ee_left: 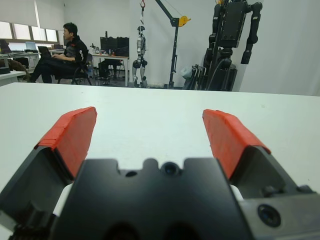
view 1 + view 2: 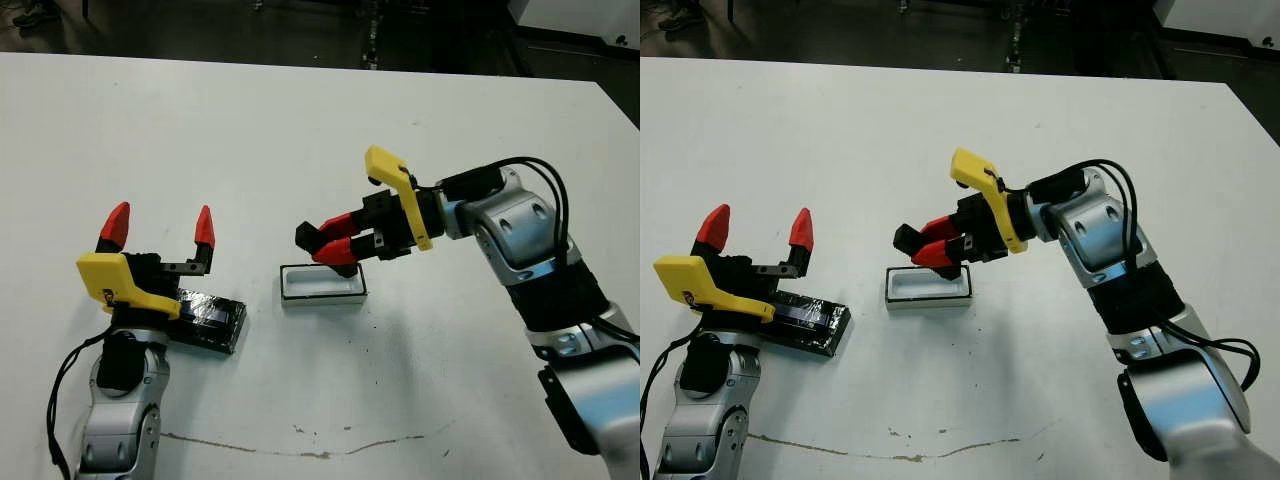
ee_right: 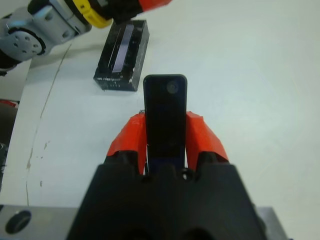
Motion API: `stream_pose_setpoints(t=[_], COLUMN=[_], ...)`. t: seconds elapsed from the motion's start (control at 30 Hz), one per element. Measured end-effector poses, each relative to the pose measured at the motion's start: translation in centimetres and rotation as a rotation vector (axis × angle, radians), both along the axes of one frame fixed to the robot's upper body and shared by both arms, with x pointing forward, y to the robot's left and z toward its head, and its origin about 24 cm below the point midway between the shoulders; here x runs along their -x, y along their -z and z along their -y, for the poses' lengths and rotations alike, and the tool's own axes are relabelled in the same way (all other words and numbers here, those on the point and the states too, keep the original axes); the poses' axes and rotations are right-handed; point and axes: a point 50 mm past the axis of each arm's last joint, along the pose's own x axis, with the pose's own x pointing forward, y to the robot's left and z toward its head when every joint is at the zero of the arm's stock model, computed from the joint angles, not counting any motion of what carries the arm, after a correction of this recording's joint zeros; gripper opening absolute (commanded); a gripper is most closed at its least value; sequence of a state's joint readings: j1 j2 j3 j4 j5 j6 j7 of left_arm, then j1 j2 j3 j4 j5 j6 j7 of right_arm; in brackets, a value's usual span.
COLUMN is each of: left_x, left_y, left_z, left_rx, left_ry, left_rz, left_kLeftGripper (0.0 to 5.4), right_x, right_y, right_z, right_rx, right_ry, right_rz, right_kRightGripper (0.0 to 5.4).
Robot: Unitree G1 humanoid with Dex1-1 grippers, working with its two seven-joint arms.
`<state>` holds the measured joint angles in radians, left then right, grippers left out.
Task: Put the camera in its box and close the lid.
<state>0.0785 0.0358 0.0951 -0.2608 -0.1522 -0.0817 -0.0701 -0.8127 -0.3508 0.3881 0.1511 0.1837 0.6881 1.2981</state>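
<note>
Black camera [image 3: 165,117] pinched in right pincer [image 2: 335,243] above box [image 2: 322,285]; left pincer [image 2: 160,228] spread over lid [image 2: 212,320].

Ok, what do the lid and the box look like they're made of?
The lid looks like glossy black plastic or coated card; its top mirrors a pale streak. The box has a matte white lining and pale sides, likely card or plastic; I can't tell which.

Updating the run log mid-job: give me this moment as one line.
right hand: shut on camera, above box | left hand: open, over lid | box: empty, uncovered
</note>
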Motion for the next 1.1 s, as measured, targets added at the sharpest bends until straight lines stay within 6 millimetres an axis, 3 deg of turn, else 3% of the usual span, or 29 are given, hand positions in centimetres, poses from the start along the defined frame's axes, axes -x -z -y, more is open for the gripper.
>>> stream_pose_setpoints(t=[0.33,1.1], left_x=[0.0,0.0], left_y=[-0.1,-0.1], left_z=[0.1,0.1], left_rx=[-0.007,-0.009], left_ry=[0.000,0.000], left_rz=[0.002,0.002], left_kLeftGripper=[5.40,5.40], right_x=[-0.5,-0.2], right_y=[1.1,1.5], right_z=[0.2,-0.2], right_rx=[0.031,0.033], right_ry=[0.020,-0.044], right_rz=[-0.010,0.012], right_kRightGripper=[1.66,1.66])
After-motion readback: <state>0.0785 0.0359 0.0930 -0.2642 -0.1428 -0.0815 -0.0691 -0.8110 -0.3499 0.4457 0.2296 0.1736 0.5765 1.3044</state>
